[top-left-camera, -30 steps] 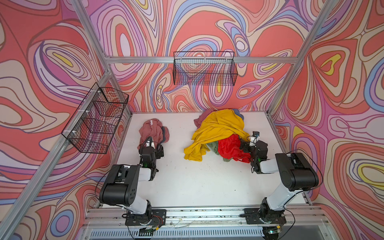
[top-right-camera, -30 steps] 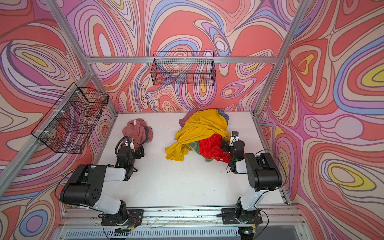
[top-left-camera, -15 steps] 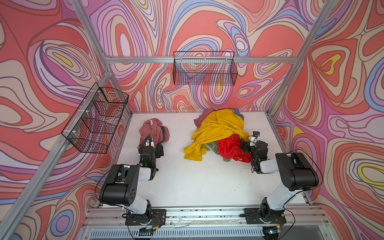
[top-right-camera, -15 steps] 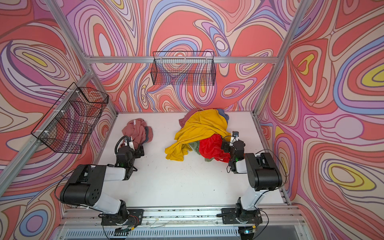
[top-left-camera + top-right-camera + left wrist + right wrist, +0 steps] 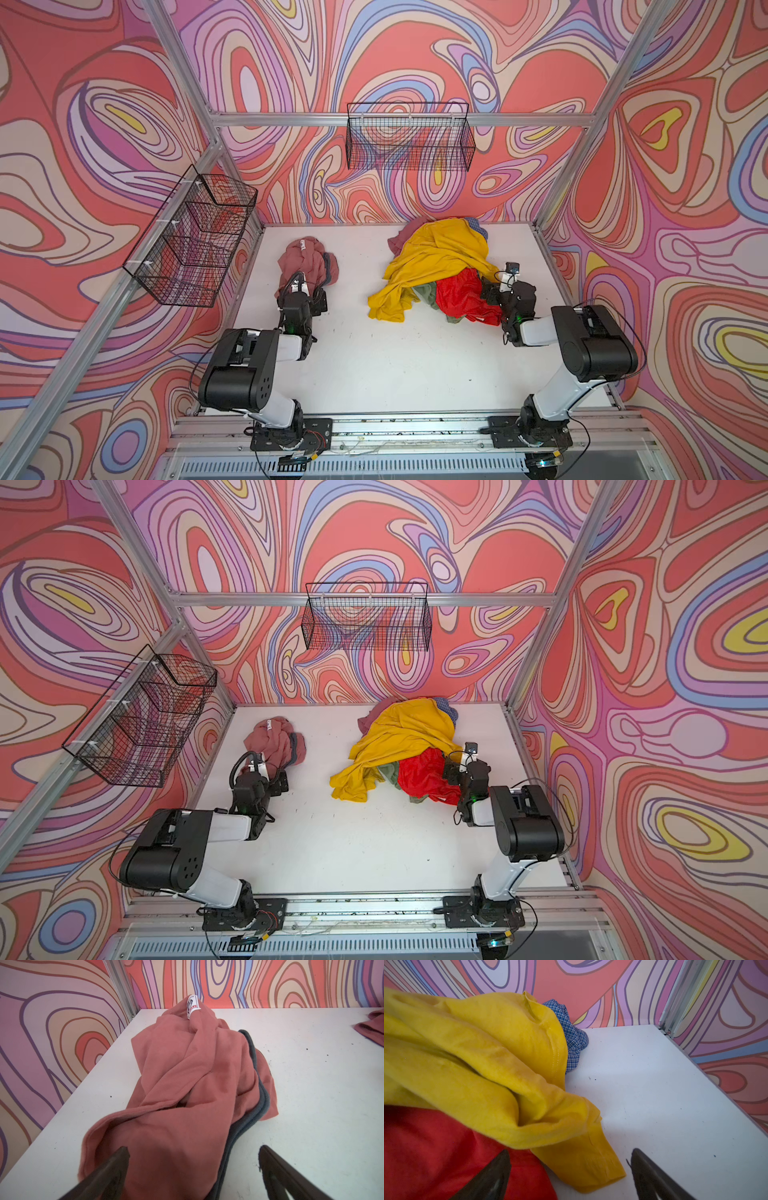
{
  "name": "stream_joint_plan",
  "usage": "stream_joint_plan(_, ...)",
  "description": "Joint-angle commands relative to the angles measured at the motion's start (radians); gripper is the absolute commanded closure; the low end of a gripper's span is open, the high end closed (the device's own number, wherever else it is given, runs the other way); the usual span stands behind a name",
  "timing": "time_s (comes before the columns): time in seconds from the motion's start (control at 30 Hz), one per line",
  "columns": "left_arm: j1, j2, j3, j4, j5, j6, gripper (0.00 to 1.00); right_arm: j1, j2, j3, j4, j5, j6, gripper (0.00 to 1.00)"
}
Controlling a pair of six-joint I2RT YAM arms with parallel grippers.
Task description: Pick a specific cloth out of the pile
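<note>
Cloth (image 5: 305,262) of dusty rose-pink lies crumpled by itself on the left side of the white table (image 5: 395,361), towards the back and close to the left wall, well apart from the pile (image 5: 440,266). A small white label (image 5: 192,1006) stands up at its far end, and its grey-blue trim (image 5: 255,1088) runs along the side that faces the pile.

At the near end of the heap sits the left gripper (image 5: 193,1150) with its fingers spread wide, clamping nothing. In the left wrist view one finger (image 5: 116,1165) is over the pink fabric and the other is over bare table just beside the trim. Whether either touches, I cannot tell.

Over on the right, the pile is topped by a big yellow shirt (image 5: 436,253). A red garment (image 5: 463,295) is at its near right edge, an olive piece (image 5: 426,293) peeps out beside that, and a blue-checked piece (image 5: 571,1030) is tucked in at the back.

Right up against the red garment is the right gripper (image 5: 571,1152), also wide open. One of its fingers is over the red fabric and the other over bare table, with the shirt's yellow cuff (image 5: 591,1165) lying between them, ungripped.

Two black wire baskets hang above the table, a side basket (image 5: 195,245) on the left wall and a back basket (image 5: 409,137) on the far wall.
</note>
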Motion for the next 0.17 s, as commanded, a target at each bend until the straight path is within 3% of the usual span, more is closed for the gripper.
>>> stream_joint_plan(0.0, 0.004, 0.005, 0.003, 0.025, 0.012, 0.001, 0.00, -0.009, 0.011, 0.012, -0.002, -0.017, 0.014, 0.06)
stream_joint_plan(0.13, 0.004, 0.004, 0.001, 0.029, 0.010, 0.003, 0.00, -0.012, 0.012, 0.012, 0.000, -0.020, 0.013, 0.06)
